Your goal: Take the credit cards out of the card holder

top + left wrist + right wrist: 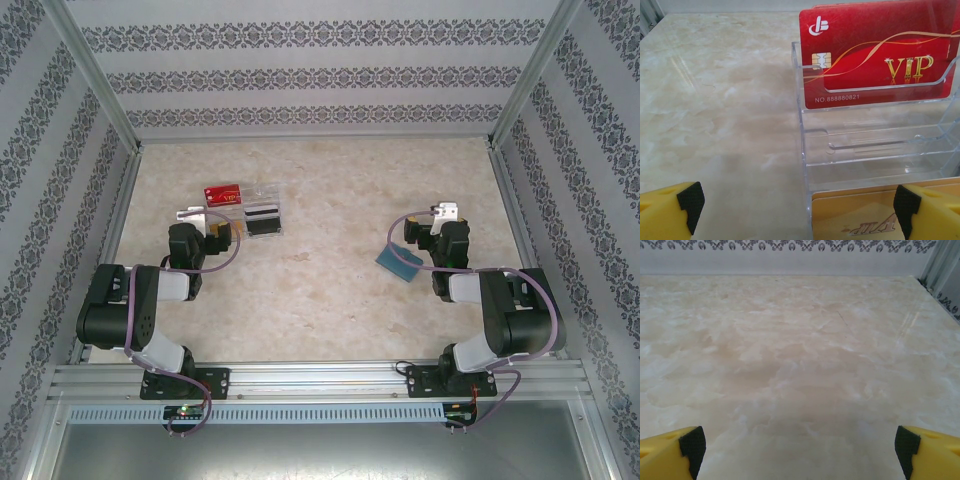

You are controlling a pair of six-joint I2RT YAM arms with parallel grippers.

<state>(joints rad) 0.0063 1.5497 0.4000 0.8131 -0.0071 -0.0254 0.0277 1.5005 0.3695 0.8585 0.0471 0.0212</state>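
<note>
Blue-grey and flat, the card holder lies on the marbled table, well to the right of the clear tray and a little nearer the arm bases than the tray. It sits just beside the right arm's wrist. Whether any card remains in its slots is too small to tell.

The right gripper, also well right of the tray, has its jaws spread wide, with nothing between them but bare tabletop. The left gripper sits just left of the tray, likewise spread wide and empty.

Gold credit cards, seemingly two stacked, rest at the tray's nearest tier. A red VIP card stands in its rearmost tier.

Any card still in the holder should be light, stiff and slick. It is probably best pinched flat across its exposed edge and drawn straight along the slot. The holder looks light enough to skate on this smooth top, so one panel likely needs pinning while the other gripper pulls.
</note>
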